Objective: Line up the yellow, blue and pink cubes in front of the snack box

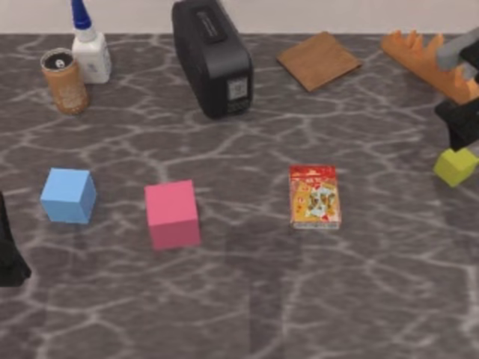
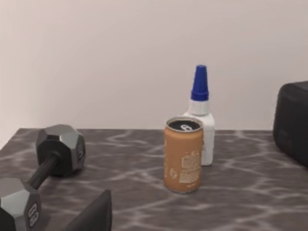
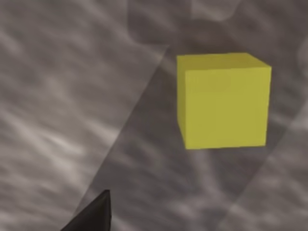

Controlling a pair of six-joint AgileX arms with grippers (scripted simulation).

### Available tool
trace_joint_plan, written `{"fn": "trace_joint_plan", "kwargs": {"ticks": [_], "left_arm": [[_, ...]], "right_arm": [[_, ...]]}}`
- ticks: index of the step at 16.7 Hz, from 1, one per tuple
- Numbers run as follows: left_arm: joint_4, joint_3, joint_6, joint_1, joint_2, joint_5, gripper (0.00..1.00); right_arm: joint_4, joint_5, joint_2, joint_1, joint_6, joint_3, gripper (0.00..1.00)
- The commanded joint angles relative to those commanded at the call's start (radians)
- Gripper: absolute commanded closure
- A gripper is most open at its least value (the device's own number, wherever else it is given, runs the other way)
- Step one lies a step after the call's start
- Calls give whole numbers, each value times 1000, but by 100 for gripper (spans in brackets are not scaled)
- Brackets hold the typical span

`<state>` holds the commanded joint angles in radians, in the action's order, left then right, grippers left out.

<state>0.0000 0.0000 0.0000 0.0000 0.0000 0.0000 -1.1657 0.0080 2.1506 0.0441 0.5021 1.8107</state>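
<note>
top view puts the right gripper (image 1: 458, 138) just above the yellow cube (image 1: 455, 166) at the table's right edge, finger spread unclear; small, rigid, likely light, it suits pinching across two opposite flat faces

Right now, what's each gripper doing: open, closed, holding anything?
Left gripper: parked at the table's left edge, holding nothing.
Right gripper: at the right edge, over the yellow cube; grip cannot be told.

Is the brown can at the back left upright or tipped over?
Upright: the brown can stands on its base beside the glue bottle, its dark top facing up.
</note>
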Motion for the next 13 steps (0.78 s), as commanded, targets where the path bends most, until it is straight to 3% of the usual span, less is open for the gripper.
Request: {"fn": "trace_joint_plan", "kwargs": {"ticks": [4,13], "left_arm": [[0,0,0,0,0,0,0],[0,0,0,0,0,0,0]], "right_arm": [[-57,-4,123,5,30,117,0],[18,-4,150,5,33,65,0]]}}
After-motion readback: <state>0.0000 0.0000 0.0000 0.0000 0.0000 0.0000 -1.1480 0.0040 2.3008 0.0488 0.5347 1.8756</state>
